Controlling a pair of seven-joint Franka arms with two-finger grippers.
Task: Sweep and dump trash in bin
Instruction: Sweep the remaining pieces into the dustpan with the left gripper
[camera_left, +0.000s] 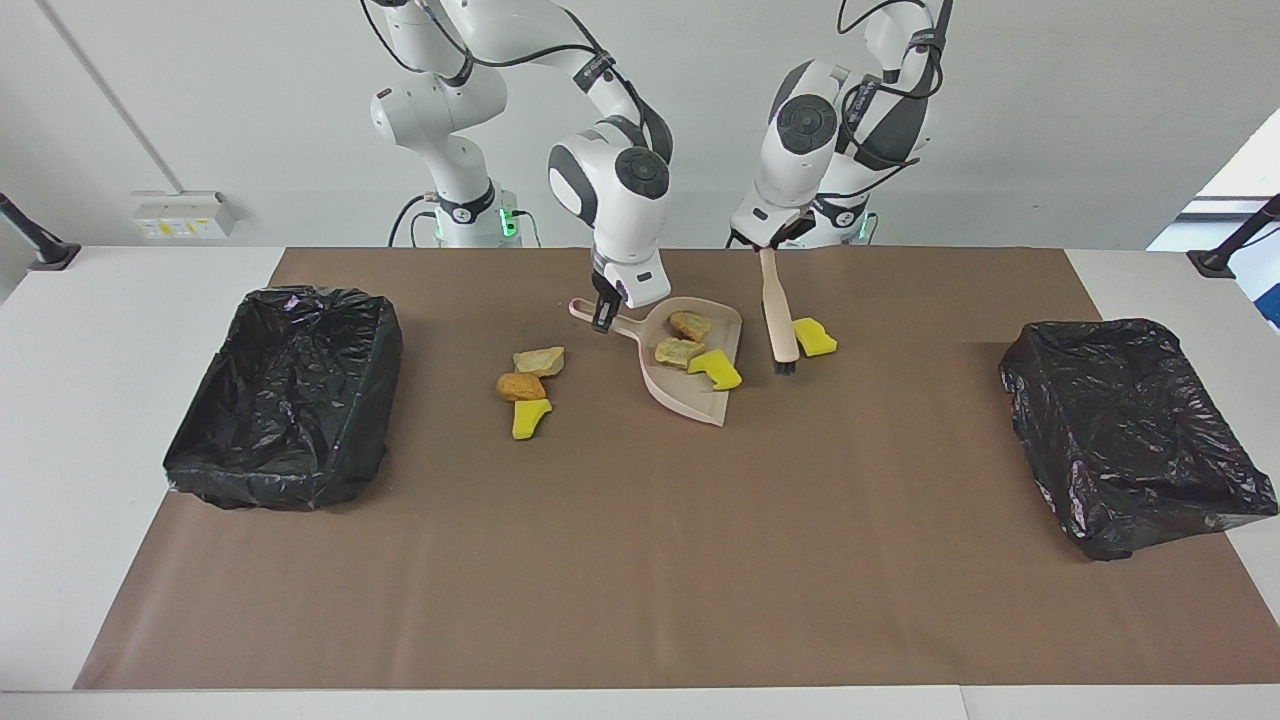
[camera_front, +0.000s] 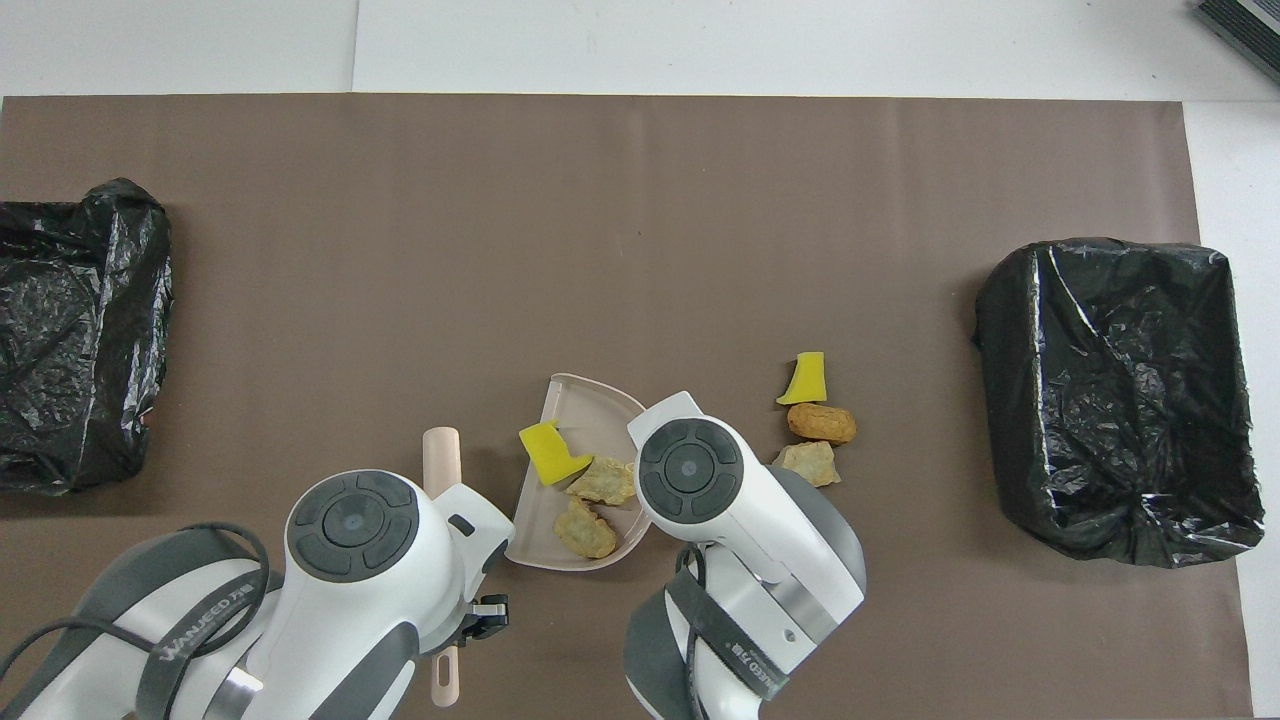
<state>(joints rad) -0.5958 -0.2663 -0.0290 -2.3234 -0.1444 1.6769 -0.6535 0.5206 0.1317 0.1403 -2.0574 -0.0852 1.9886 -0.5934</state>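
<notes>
My right gripper (camera_left: 603, 318) is shut on the handle of the pink dustpan (camera_left: 688, 392), which lies on the brown mat. Three pieces of trash sit in the dustpan (camera_front: 572, 400): two pale brown chunks (camera_left: 690, 325) and a bright yellow one (camera_left: 713, 369) near its lip. My left gripper (camera_left: 765, 243) is shut on the brush (camera_left: 778, 310), which hangs bristles down beside a yellow chunk (camera_left: 815, 337) on the mat. Three more chunks (camera_left: 527, 387) lie on the mat toward the right arm's end of the table, beside the dustpan.
Two bins lined with black bags stand on the table, one at the right arm's end (camera_left: 290, 390) and one at the left arm's end (camera_left: 1130, 430). The brown mat (camera_left: 640, 560) covers the middle of the table.
</notes>
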